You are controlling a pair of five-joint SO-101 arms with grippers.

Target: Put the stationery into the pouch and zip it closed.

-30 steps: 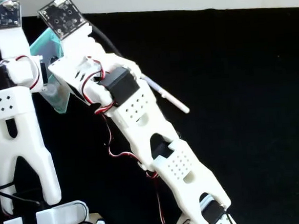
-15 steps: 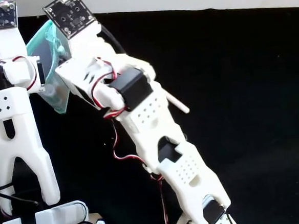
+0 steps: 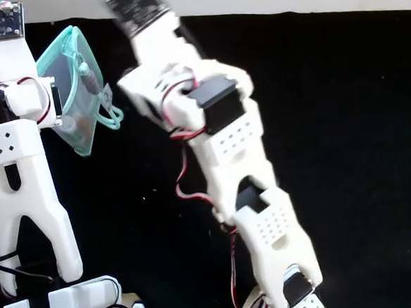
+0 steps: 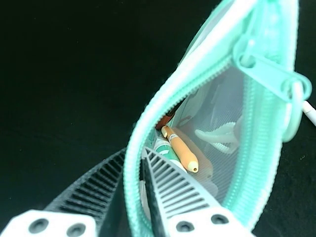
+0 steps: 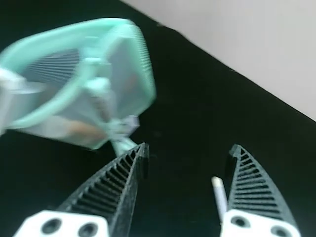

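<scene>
A teal mesh pouch [image 3: 71, 100] hangs from my left gripper at the upper left, its mouth unzipped. My left gripper [image 4: 136, 153] is shut on the pouch's rim [image 4: 148, 123]. Inside lie a tan pen-like piece [image 4: 180, 150], a green-striped item [image 4: 165, 152] and something white [image 4: 217, 138]. The zip pull [image 4: 256, 61] with its ring [image 3: 107, 115] dangles at the pouch's end. My right gripper [image 5: 189, 146] is open and holds nothing, a short way from the pouch [image 5: 84, 84]. A white pen [image 5: 217, 190] lies on the black cloth below its fingers, and its tip [image 4: 308, 109] peeks past the pouch.
Black cloth [image 3: 344, 116] covers the table, with open room to the right. A pale wall [image 5: 256, 44] runs along the back edge. The raised right arm [image 3: 225, 138] crosses the middle of the high view.
The right arm has swung up and to the right, away from the pouch. The pouch's mouth and zip ring now show, and the arm covers the white pen in the high view.
</scene>
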